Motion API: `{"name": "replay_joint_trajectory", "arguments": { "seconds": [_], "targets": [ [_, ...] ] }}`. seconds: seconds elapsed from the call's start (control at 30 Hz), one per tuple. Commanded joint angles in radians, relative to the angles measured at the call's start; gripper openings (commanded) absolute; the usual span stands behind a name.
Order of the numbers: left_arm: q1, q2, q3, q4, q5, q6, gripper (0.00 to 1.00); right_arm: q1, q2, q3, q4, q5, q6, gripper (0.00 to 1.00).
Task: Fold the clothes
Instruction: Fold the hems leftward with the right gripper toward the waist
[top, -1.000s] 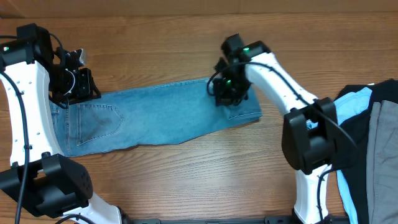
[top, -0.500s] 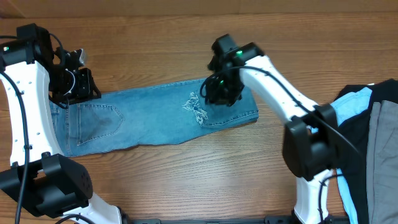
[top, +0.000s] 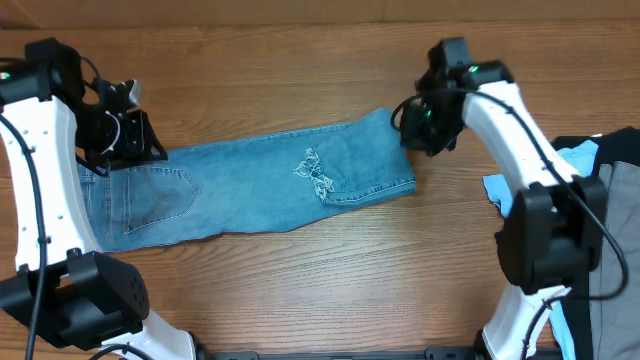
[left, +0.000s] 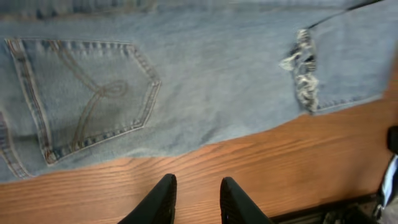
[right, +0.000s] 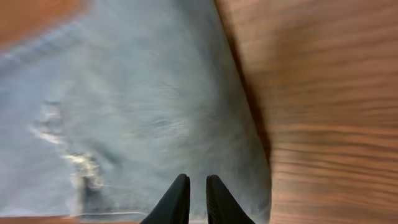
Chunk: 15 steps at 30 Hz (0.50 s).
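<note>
The light-blue jeans (top: 250, 195) are being shown lying flat across the wooden table (top: 300, 290). The waist end is lying at the left. The legs are being shown doubled back from the right, so that a frayed hem (top: 314, 176) is resting on top near the middle. A stitched back pocket (left: 87, 93) is being shown face up at the waist end.

The left gripper (left: 198, 190) is being held at the upper left corner of the jeans, by the waistband. Its fingers are being held clearly apart, with bare wood showing between them and nothing gripped.

The right gripper (right: 197, 186) is being held just beside the upper right corner of the folded end. Its fingers are only narrowly parted, with denim showing below through the gap and nothing clamped.

A cyan shirt (top: 500, 190), a black garment (top: 575, 150) and a grey garment (top: 620, 230) are being shown piled at the right edge, apart from the jeans.
</note>
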Motion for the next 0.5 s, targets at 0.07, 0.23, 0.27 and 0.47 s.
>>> {"name": "replay_joint_trajectory", "arguments": {
  "seconds": [0.07, 0.23, 0.27, 0.47],
  "targets": [
    [-0.005, -0.076, 0.133, -0.037, 0.056, 0.035, 0.31, 0.026, 0.047, -0.168, 0.082, -0.021, 0.019, 0.12],
    [-0.004, -0.145, 0.147, -0.042, 0.056, 0.03, 0.37, 0.007, 0.047, -0.258, 0.117, 0.033, 0.056, 0.13],
    [-0.004, -0.155, 0.147, -0.044, 0.056, 0.031, 0.37, 0.001, 0.046, -0.254, 0.107, 0.034, 0.045, 0.13],
    [-0.004, -0.174, 0.147, -0.048, 0.055, 0.031, 0.37, -0.039, -0.061, -0.136, 0.014, -0.074, -0.14, 0.22]
  ]
}}
